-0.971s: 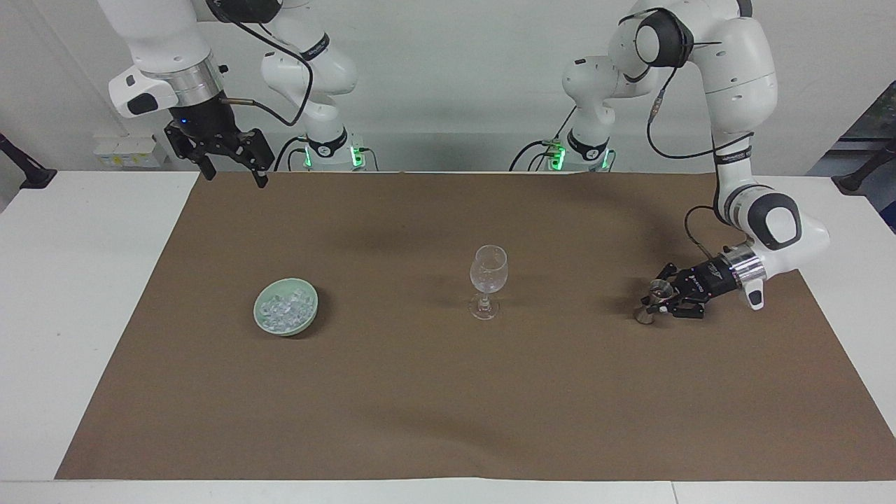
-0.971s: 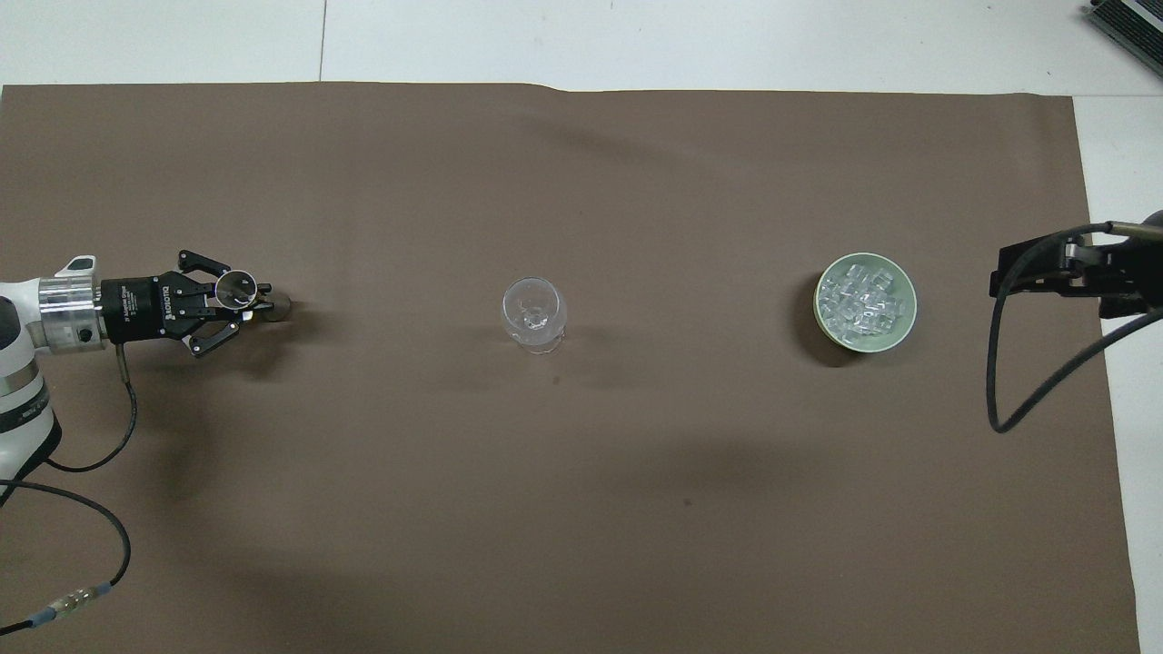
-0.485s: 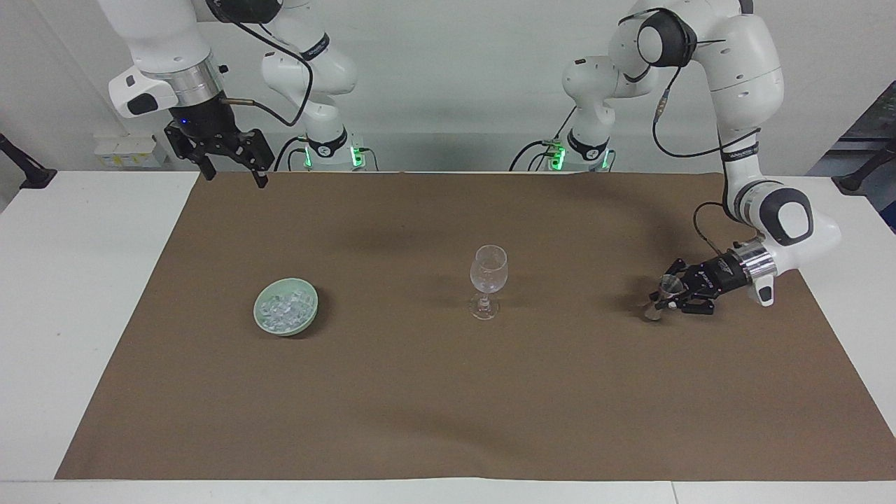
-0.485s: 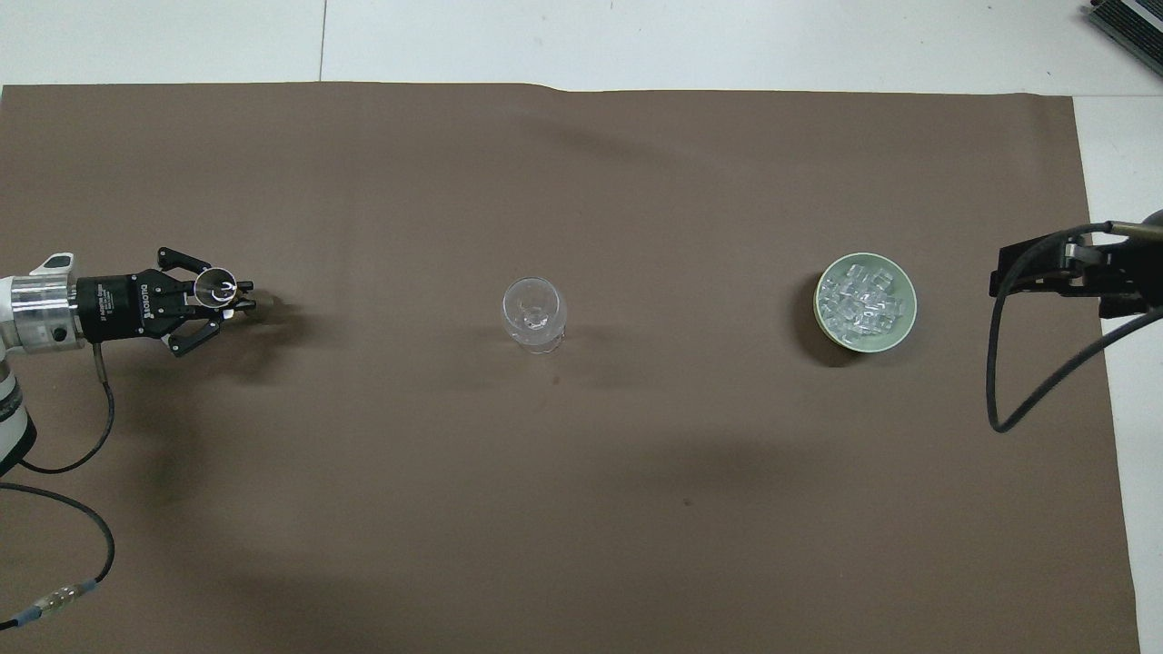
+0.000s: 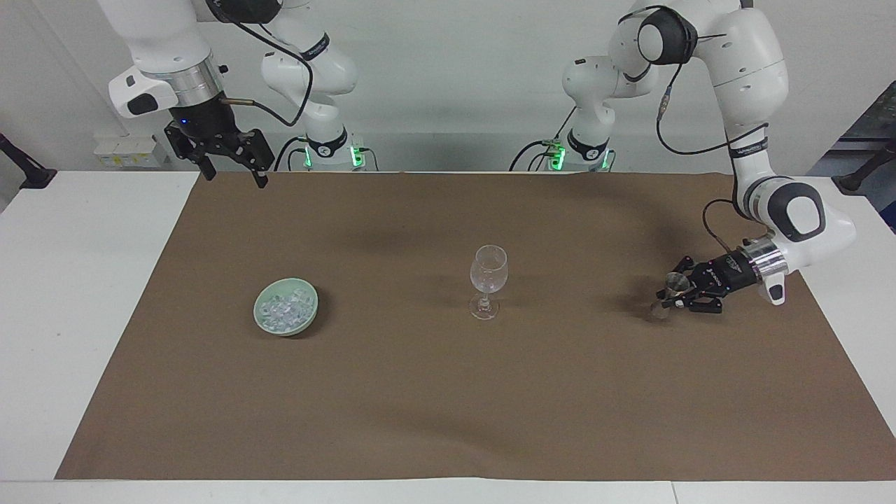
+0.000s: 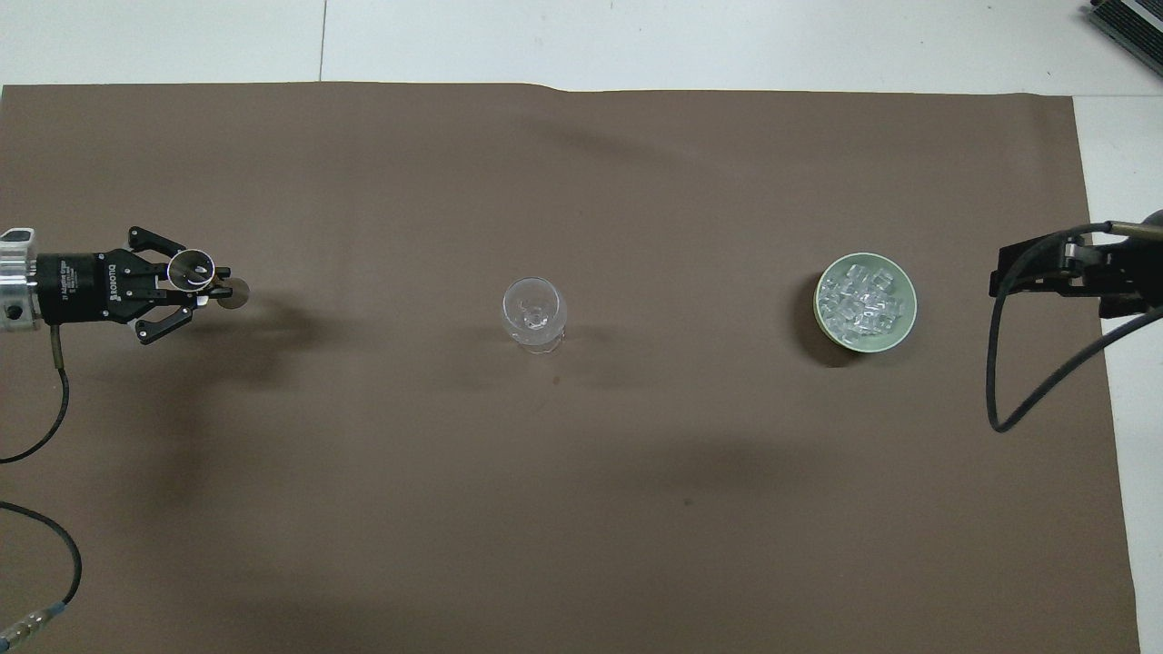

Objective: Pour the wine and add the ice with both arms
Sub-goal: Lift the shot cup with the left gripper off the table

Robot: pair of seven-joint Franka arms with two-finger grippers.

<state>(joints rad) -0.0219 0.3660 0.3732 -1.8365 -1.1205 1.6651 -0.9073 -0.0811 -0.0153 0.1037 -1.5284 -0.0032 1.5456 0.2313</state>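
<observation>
A clear wine glass (image 5: pixel 488 270) (image 6: pixel 534 312) stands upright mid-cloth; whether wine lies in its bowl I cannot tell. The ice (image 5: pixel 283 307) (image 6: pixel 858 300) is heaped in a pale green bowl (image 5: pixel 312 305) (image 6: pixel 907 320) toward the right arm's end. My left gripper (image 5: pixel 670 298) (image 6: pixel 214 281) is low over the cloth at the left arm's end. It is shut on the waist of a small metal jigger (image 5: pixel 675 282) (image 6: pixel 191 268), which is tilted. My right gripper (image 5: pixel 234 175) (image 6: pixel 1001 272) waits open and empty, raised over the cloth's edge at the right arm's end.
A brown cloth (image 5: pixel 420 392) covers most of the white table (image 5: pixel 77 280). Black cables (image 6: pixel 1027 381) hang from both wrists. A dark object (image 6: pixel 1127 23) lies at the table's farthest corner on the right arm's end.
My left gripper has carried the jigger away from the wine glass toward the left arm's end of the table, lifting it slightly. The right arm, glass and bowl have not moved.
</observation>
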